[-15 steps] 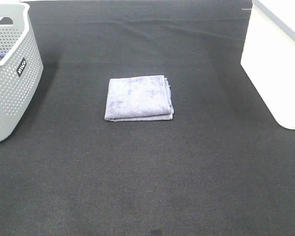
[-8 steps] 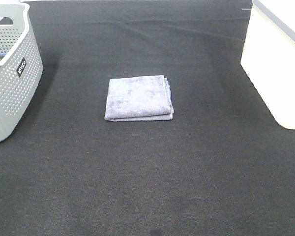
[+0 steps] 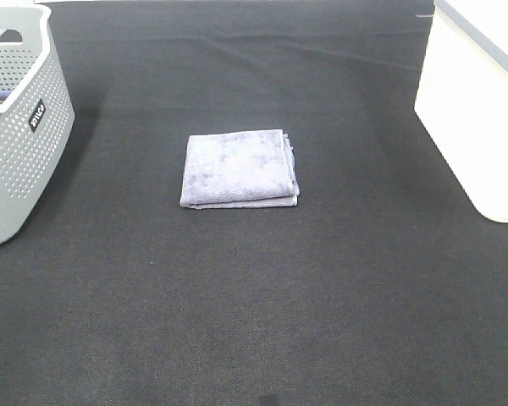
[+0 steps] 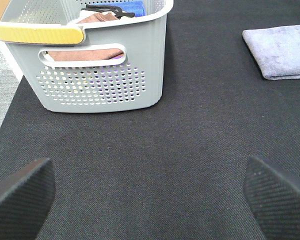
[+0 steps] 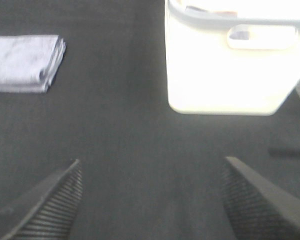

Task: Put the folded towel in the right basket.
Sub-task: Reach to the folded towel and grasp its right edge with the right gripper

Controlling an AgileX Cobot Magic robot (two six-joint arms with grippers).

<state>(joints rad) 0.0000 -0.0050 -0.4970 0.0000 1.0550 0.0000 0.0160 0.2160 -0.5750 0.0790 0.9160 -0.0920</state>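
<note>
A black cloth [image 3: 254,296] covers the whole bench. The folded towel [image 3: 240,167] is pale purple. It lies flat in the middle of the bench, a bit closer to the far edge than the near edge. Nothing is touching it.

There are 2 baskets. A gray basket [image 3: 21,161] with lots of little holes stands at the left edge, by the far left corner. The left wrist view shows a brown cloth [image 4: 82,54] and a blue cloth [image 4: 132,7] inside it. The white basket [image 3: 474,127] stands at the right edge, by the far right corner, well apart from the towel.

The left gripper [image 4: 149,200] hangs over bare cloth near the gray basket. Its 2 fingers are spread wide and hold nothing. The right gripper [image 5: 152,205] hangs over bare cloth near the white basket. Its 2 fingers are spread wide too, with nothing between them.
</note>
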